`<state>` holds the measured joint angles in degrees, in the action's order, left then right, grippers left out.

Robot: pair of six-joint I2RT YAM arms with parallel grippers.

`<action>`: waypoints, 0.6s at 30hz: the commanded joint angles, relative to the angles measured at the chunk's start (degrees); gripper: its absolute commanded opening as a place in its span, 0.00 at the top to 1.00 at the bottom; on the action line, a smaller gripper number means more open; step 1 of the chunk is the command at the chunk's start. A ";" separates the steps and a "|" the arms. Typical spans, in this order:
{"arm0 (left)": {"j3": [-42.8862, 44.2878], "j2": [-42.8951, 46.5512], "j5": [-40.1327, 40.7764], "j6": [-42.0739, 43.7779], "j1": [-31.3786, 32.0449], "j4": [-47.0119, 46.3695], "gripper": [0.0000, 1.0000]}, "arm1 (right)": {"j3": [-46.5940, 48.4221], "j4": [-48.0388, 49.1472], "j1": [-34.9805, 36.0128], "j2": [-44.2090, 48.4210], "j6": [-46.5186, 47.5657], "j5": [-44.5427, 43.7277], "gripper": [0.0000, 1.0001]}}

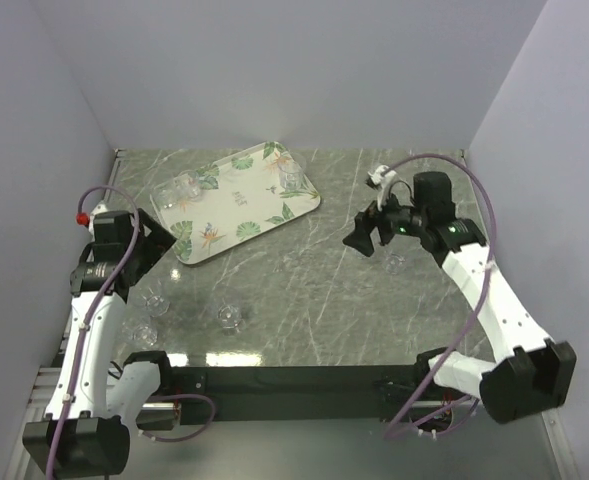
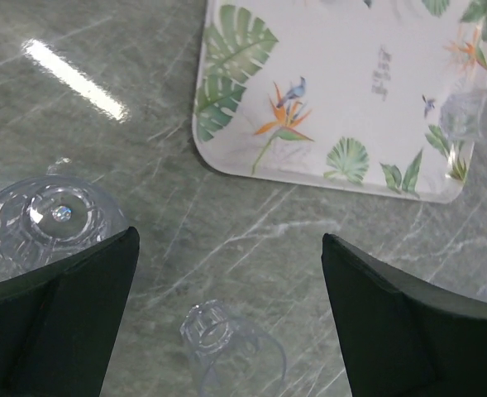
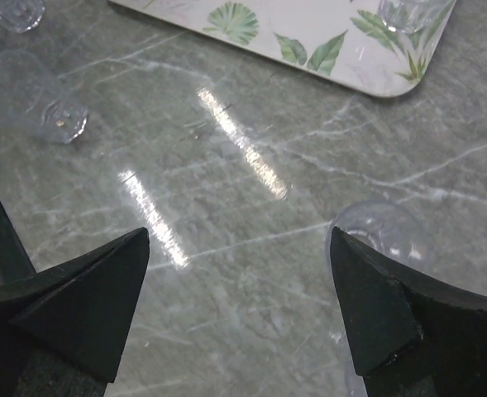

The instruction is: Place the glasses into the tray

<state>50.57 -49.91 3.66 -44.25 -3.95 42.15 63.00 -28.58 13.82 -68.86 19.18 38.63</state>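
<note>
The leaf-printed tray (image 1: 236, 205) lies at the back left of the table. Clear glasses stand on it at its left end (image 1: 184, 190) and right edge (image 1: 292, 180). Three glasses (image 1: 155, 298) are on the table near the left arm, (image 1: 230, 318), (image 1: 139, 332), and two near the right arm (image 1: 395, 265). My left gripper (image 1: 152, 247) is open and empty beside the tray's near corner (image 2: 226, 157); a glass (image 2: 226, 343) lies below its jaws (image 2: 231, 273). My right gripper (image 1: 362, 234) is open and empty above the table (image 3: 239, 265); a glass (image 3: 384, 236) stands by its right finger.
The table is grey-green marble with white walls on three sides. In the left wrist view another glass (image 2: 45, 219) sits by the left finger and one (image 2: 466, 116) is on the tray edge. In the right wrist view a glass (image 3: 36, 95) lies at the left.
</note>
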 commanded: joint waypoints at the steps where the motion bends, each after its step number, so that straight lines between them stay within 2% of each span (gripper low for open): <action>1: 0.06 -2.02 5.65 -6.01 -0.10 1.70 0.03 | -3.85 4.84 -3.53 5.05 -0.89 4.25 0.04; 3: 0.58 -5.45 6.71 -7.42 -0.10 2.93 0.05 | -5.69 5.98 -5.99 5.14 -2.56 7.40 0.04; 5: 1.55 -8.87 8.46 -8.75 -0.10 4.78 0.13 | -6.40 7.22 -6.96 5.05 -3.18 8.12 0.04; 8: 1.91 -12.30 8.82 -9.63 -0.18 5.84 0.15 | -5.96 6.61 -7.23 4.53 -2.75 8.30 0.05; 14: -1.08 -13.54 9.17 -11.56 -0.10 4.00 0.20 | -5.79 6.08 -8.20 3.91 -2.39 8.04 0.05; 18: -2.84 -14.77 9.79 -11.47 -0.19 1.97 0.29 | -5.70 5.99 -8.90 3.82 -2.48 8.12 0.05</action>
<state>48.73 -64.16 11.88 -54.50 -3.95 46.13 56.88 -24.56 5.69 -65.06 16.97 45.71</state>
